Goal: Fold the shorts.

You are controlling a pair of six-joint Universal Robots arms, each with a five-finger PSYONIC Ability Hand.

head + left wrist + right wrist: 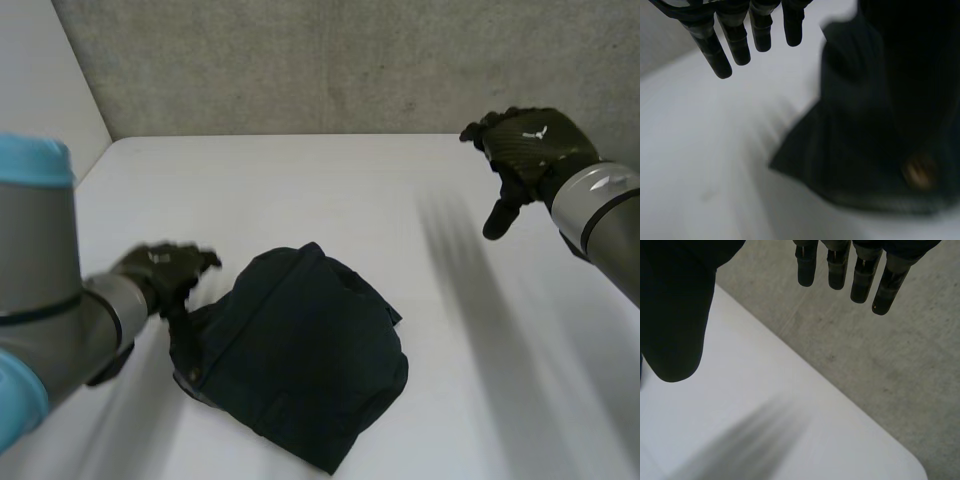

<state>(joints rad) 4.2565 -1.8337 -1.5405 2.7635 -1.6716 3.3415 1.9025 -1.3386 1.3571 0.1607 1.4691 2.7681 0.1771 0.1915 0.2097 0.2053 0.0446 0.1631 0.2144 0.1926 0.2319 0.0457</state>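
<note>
Dark navy shorts (295, 355) lie bunched in a folded heap on the white table (300, 190), front centre. My left hand (165, 272) is just left of the heap, close to its edge, with straight fingers (740, 40) and nothing held; in the left wrist view the shorts (875, 115) lie beside the fingertips, a brass button (918, 172) showing. My right hand (525, 150) hovers high at the far right, well away from the shorts, its fingers (860, 277) straight and its thumb (675, 315) spread apart, empty.
A grey wall (330, 65) rises behind the table's far edge, and a pale wall (40, 80) closes the left side. The table's far corner (910, 467) lies below my right hand.
</note>
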